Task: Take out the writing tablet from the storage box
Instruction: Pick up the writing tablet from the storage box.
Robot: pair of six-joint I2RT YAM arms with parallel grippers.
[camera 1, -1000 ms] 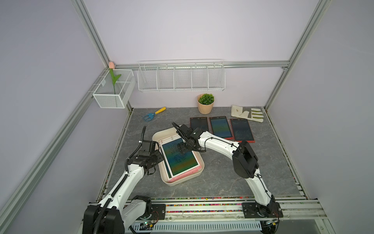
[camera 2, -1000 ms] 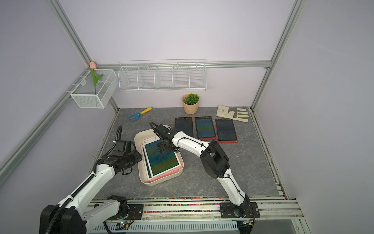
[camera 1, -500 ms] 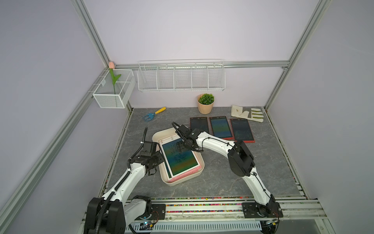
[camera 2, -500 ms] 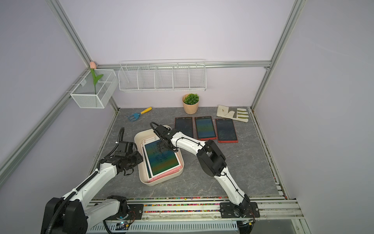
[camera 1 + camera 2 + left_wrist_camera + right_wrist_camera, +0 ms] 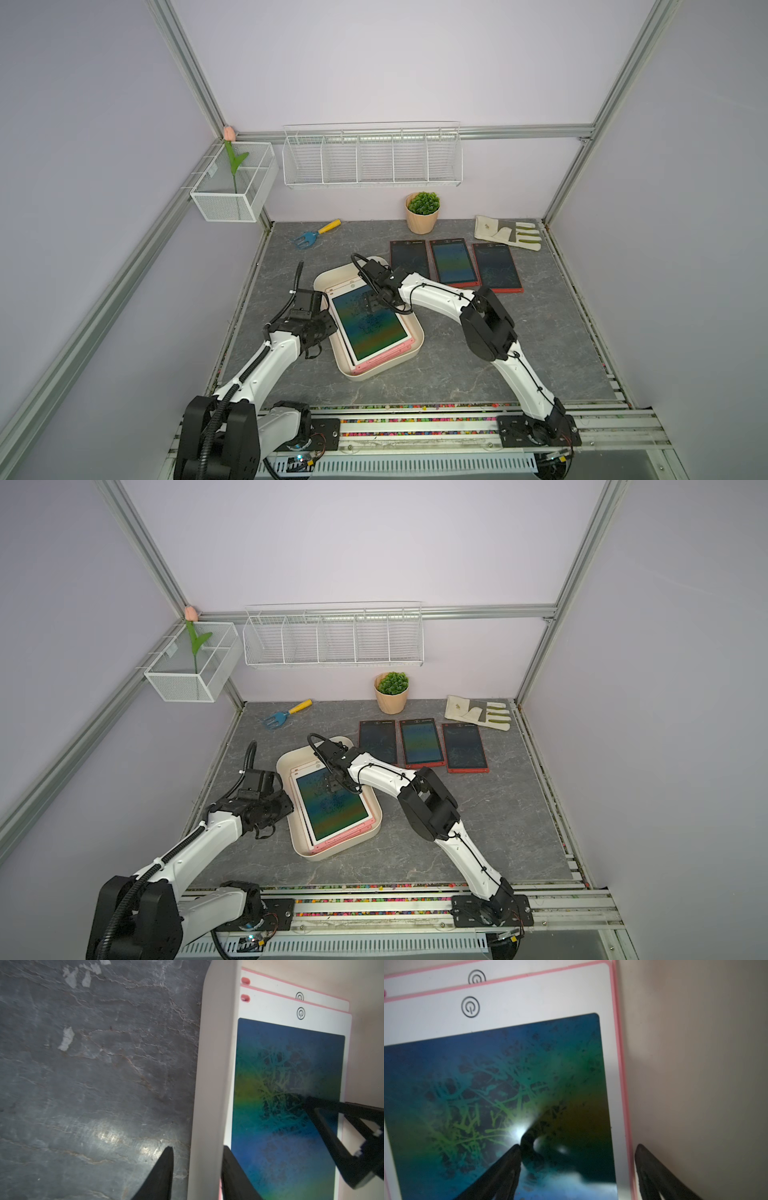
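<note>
Both grippers are working the cream storage box [image 5: 409, 324], which sits mid-table with the stacked writing tablets lying flat inside.

From up top the left gripper [image 5: 322, 328] is just a black blob at the box's left wall, but its wrist cam shows it properly: jaws narrowed, one finger [image 5: 160, 1176] outside over the grey slate table [image 5: 93, 1064], the other inside against the top writing tablet [image 5: 286, 1093], with the wall between them. Can't tell if they actually pinch it yet. The right gripper [image 5: 577, 1172] stands wide open, one finger [image 5: 500, 1176] on the rainbow screen and the other past the pink edge. Both the top and wrist cams show a second pink-edged tablet [image 5: 436, 978] peeking out underneath.
</note>
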